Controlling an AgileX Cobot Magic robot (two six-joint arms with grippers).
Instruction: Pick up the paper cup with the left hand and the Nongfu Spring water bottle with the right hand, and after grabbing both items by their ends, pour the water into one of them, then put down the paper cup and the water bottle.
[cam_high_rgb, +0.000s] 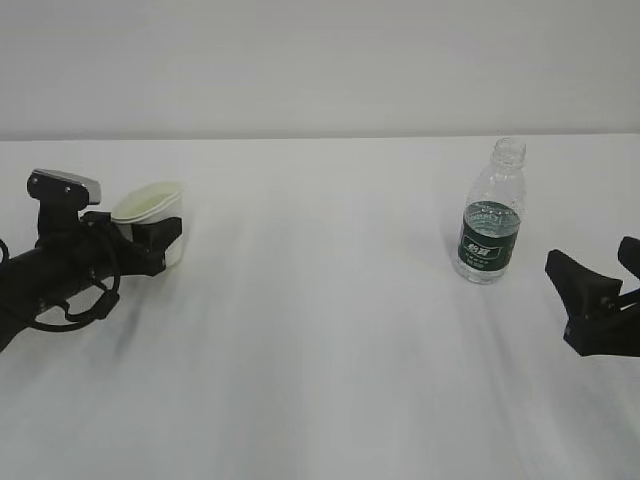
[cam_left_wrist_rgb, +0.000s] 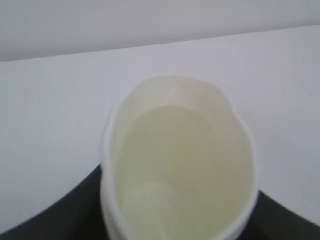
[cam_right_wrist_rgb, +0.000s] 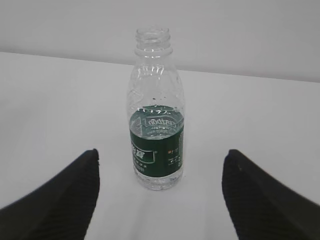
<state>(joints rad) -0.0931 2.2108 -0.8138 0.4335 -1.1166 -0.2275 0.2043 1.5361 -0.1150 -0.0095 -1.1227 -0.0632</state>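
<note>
The jaws of the left hand (cam_high_rgb: 160, 240) clasp the one cup (cam_high_rgb: 152, 215) at the left of the white bench (cam_high_rgb: 330, 330), its rim pressed out of round. The jaws of the right hand (cam_high_rgb: 600, 290) stand wide apart and bare, just right of the single bottle (cam_high_rgb: 491, 213), not touching it. The bottle stands upright, capless, with water (cam_right_wrist_rgb: 155, 131) up to about the label's top. The cup's cream inside looks dry, though that view is blurred.

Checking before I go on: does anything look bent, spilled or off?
The paper cup in the left claw is squeezed: its rim is pinched out of round. The water bottle stands upright, capless, untouched. No spill shows on the table.
</note>
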